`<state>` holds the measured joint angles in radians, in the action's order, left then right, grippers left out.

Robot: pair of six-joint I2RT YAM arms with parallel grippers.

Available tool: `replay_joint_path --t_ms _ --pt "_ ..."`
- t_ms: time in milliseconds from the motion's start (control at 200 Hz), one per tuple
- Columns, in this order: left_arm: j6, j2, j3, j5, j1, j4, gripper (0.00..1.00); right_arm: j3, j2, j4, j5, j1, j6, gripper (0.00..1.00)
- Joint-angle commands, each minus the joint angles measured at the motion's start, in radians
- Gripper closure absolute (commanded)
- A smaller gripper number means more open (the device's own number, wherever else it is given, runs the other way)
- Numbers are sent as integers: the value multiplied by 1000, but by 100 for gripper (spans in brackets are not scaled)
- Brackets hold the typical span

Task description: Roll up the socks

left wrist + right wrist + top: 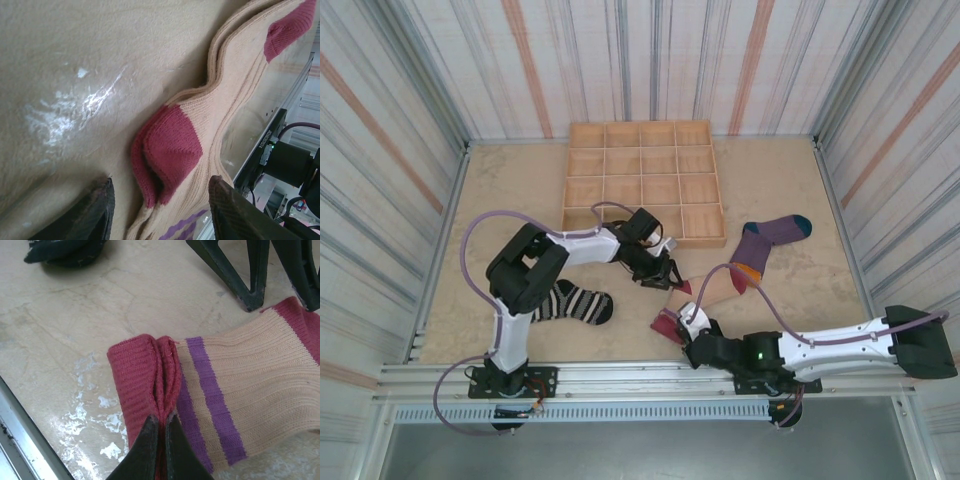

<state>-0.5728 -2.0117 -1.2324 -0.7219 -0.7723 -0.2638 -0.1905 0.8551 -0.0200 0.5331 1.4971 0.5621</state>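
Note:
The tan sock lies between both grippers, its dark red cuff toward the near edge. My right gripper is shut on that cuff, pinching a fold of it; in the top view it sits low on the table. My left gripper stands open over the sock's dark red heel patch, one finger on each side; from above it is partway along the sock. The black-and-white striped sock lies left. The purple sock lies right.
A wooden compartment tray stands at the back middle, close behind the left gripper. A metal rail runs along the near table edge. Striped walls enclose the table on three sides.

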Motion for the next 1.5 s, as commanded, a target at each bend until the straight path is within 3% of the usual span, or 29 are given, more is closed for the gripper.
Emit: replay_joint_path --t_ms 0,165,336,481,842,1142,1363,1493 --pt "-2 -28 -22 -12 -14 -12 50 -3 -16 -14 -13 -18 20 100" --pt "-10 -44 -36 -22 -29 -9 62 0 -4 -3 -33 -33 21 100" --pt "-38 -43 -24 -5 -26 2 86 -20 32 8 -63 -51 6 100" --pt "-89 -10 25 21 7 44 100 -75 67 3 -140 -104 -54 100" --pt "-182 142 235 88 149 148 100 -163 106 -22 -476 -333 -102 100" --pt "-195 140 258 85 175 160 100 -212 274 29 -567 -349 -63 100" --pt "-142 182 262 128 171 86 84 -203 361 54 -669 -423 -7 100" --pt "-140 227 271 124 170 70 70 -206 421 81 -728 -464 9 100"
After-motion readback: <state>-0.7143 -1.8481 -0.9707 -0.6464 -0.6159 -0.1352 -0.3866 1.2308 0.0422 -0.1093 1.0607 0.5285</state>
